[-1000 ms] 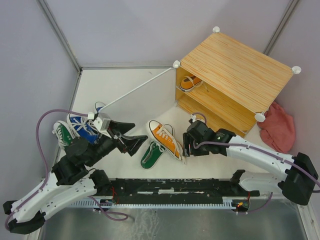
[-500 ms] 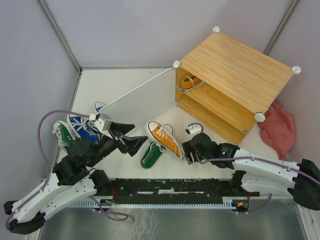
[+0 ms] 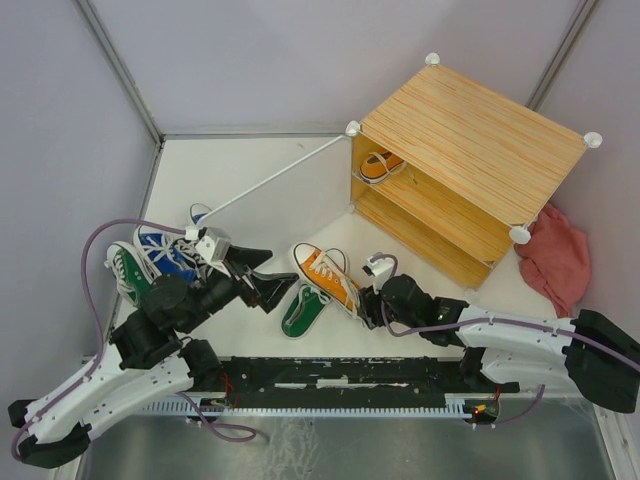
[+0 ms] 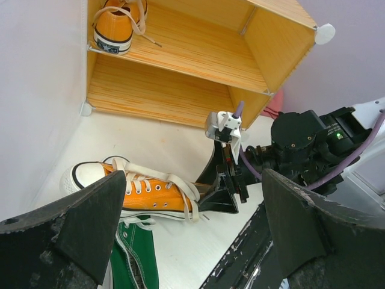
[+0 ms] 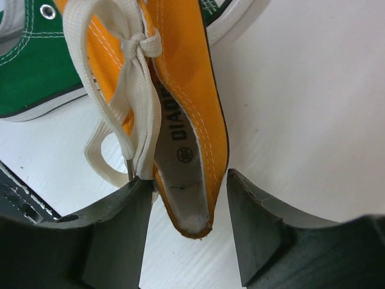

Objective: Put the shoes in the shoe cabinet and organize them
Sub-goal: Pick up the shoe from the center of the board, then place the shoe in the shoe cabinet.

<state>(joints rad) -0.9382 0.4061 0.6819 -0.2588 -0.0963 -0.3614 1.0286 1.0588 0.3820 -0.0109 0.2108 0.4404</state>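
The only readable print was on the pale insole of the orange sneaker: black capitals beginning "DIAD", the rest covered by the lace. A small round stamp below it was illegible. So was the dark heel patch on the second orange sneaker in the shoe cabinet.

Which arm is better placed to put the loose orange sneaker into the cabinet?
Right. The right gripper straddles the heel of the orange sneaker, near the shoe cabinet; the left gripper hangs open, farther away.
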